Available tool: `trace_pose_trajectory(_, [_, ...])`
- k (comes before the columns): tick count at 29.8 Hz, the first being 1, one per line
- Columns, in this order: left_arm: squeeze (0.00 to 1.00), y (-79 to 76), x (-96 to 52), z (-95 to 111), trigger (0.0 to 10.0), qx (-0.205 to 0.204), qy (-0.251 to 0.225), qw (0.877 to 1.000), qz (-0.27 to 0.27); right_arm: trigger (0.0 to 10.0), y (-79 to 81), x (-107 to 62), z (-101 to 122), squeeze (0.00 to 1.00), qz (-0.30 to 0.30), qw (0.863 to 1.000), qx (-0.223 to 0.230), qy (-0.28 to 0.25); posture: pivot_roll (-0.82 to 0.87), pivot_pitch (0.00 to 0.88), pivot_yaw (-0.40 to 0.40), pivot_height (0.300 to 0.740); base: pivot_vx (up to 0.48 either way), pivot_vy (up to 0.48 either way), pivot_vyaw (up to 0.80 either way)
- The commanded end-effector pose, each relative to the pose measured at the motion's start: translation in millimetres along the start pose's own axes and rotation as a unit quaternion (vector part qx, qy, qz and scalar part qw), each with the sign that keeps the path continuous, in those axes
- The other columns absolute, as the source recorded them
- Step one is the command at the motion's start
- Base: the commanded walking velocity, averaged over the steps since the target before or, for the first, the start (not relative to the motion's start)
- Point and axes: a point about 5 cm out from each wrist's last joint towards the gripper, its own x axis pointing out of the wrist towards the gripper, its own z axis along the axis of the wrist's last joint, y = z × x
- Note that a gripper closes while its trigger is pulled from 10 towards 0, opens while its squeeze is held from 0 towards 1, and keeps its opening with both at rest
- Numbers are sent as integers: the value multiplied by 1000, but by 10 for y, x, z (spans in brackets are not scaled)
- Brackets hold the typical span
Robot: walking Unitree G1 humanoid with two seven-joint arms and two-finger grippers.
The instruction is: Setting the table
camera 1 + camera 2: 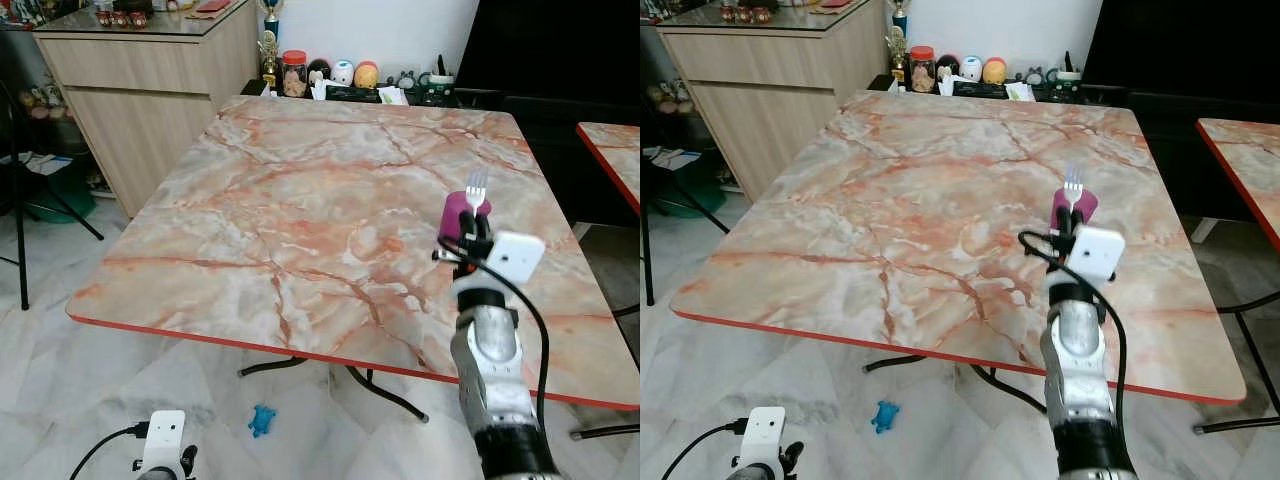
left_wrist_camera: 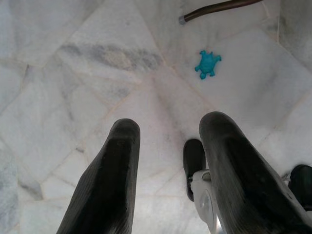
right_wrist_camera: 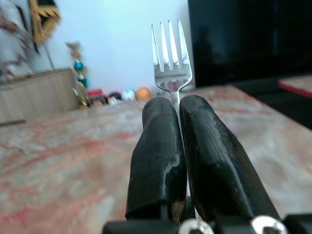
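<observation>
My left gripper (image 2: 168, 161) hangs low, nearer than the table's near edge, fingers spread apart with nothing between them, above the pale marble floor (image 2: 73, 73). A small blue turtle-shaped toy (image 1: 262, 420) lies on that floor under the table's near edge, close to a black table leg (image 1: 385, 392).

My right gripper (image 3: 175, 109) is raised over the marble table (image 1: 300, 210), inside its near right corner — fingers pressed together on the neck of a silver fork (image 1: 477, 187). The fork stands upright, tines up, clear of the tabletop. A purple cup stands on the tabletop just behind the fork.

Past the table's far edge — a row of small jars and figurines (image 1: 335, 75) against the white wall. A wooden cabinet (image 1: 150, 90) stands off the table's far left corner
</observation>
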Motion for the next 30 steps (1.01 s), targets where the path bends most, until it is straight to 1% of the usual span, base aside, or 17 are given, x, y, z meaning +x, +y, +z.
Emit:
trace_pose_trajectory(1, [0, -9, 2, -4, 10000, 0, 5, 1000, 3, 10000, 7, 17, 61, 0, 5, 1000, 3, -9, 54, 0, -10, 740, 0, -480, 0])
trace_pose_trajectory(11, [0, -17, -2, -19, 10000, -3, 6, 1000, 1, 10000, 20, 28, 79, 0, 0, 1000, 15, -9, 49, 0, -8, 740, 0, -480, 0])
trace_pose_trajectory(21, [0, -18, -3, -21, 10000, -3, 6, 1000, 1, 10000, -12, 62, 115, 0, -4, 1000, 12, -10, 41, 0, -7, 740, 0, -424, 0])
trace_pose_trajectory(30, [0, -22, -3, -19, 10000, -3, 5, 1000, 0, 10000, 1, 69, 118, 0, -1, 1000, 14, -8, 41, 0, -5, 740, 0, -390, 0])
